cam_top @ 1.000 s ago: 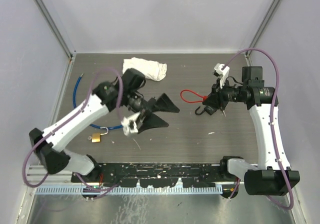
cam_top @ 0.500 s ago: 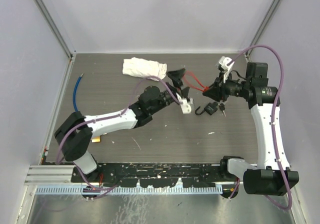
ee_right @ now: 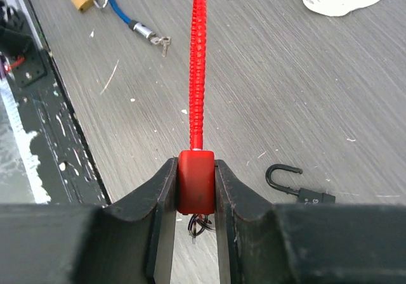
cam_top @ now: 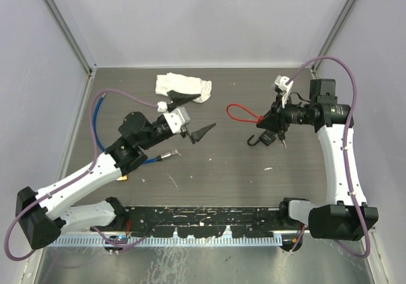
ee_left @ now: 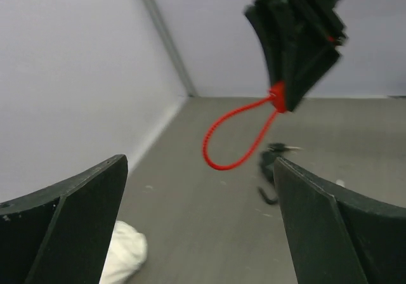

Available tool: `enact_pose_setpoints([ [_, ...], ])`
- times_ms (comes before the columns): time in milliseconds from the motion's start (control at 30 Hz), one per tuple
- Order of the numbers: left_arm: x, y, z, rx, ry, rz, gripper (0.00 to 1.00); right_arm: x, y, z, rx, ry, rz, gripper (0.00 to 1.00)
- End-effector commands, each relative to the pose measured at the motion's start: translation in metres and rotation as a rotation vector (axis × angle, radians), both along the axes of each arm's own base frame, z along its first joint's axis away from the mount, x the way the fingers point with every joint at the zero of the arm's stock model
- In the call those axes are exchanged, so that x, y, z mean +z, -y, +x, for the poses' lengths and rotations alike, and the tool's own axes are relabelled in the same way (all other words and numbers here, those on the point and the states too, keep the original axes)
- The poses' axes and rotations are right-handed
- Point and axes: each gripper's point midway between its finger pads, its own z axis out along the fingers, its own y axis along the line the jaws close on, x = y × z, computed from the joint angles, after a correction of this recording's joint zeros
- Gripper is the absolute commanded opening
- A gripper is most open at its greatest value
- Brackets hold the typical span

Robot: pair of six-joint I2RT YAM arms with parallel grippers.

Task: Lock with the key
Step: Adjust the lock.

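Observation:
My right gripper (cam_top: 268,120) is shut on the body of a red cable lock (ee_right: 195,182) and holds it above the table. Its red cable loop (cam_top: 238,114) sticks out to the left. A small key ring (ee_right: 198,225) hangs under the red body. A black padlock (cam_top: 265,138) with its shackle open lies on the table just below the right gripper; it also shows in the right wrist view (ee_right: 303,192). My left gripper (cam_top: 192,115) is open and empty, left of the loop and facing it. In the left wrist view the red loop (ee_left: 236,141) hangs ahead between my fingers.
A white cloth (cam_top: 184,86) lies at the back, near the left gripper. A blue cable (cam_top: 95,111) with a key (cam_top: 168,155) at its end and a brass padlock (cam_top: 122,177) lie at the front left. Walls close the left, back and right.
The left arm reached out to the red loop half a second ago and has drawn back to the left, gripper still open. The right gripper kept hold of the red lock.

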Motion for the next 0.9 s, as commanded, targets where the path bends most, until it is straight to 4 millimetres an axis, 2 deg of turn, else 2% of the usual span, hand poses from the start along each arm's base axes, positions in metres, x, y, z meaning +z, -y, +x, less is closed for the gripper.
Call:
enact_pose_setpoints([
  [0,-0.029,0.014,-0.047,-0.400,-0.368,0.003,0.99,0.019,-0.007,-0.019,0.211,0.203,-0.050,0.01],
  [133,-0.025,0.017,-0.053,-0.551,-0.561,-0.019,0.98,0.009,-0.003,-0.031,0.354,0.327,-0.157,0.01],
  [233,-0.029,0.024,-0.051,-0.563,-0.571,0.013,0.98,0.010,-0.004,-0.033,0.390,0.371,-0.184,0.01],
  [333,-0.044,0.038,-0.051,-0.538,-0.542,0.066,1.00,0.010,-0.009,-0.031,0.404,0.366,-0.186,0.01],
  [433,-0.057,0.057,-0.062,-0.531,-0.500,0.147,0.93,0.007,-0.016,-0.030,0.416,0.342,-0.201,0.01],
  [500,-0.071,0.071,-0.056,-0.491,-0.501,0.202,0.88,0.004,-0.022,-0.030,0.426,0.331,-0.214,0.01],
  [700,-0.104,0.089,-0.040,-0.415,-0.509,0.358,0.73,0.000,-0.036,-0.031,0.439,0.322,-0.253,0.01],
  [867,-0.117,0.101,-0.036,-0.433,-0.545,0.401,0.62,-0.001,-0.045,-0.033,0.458,0.317,-0.253,0.01],
])
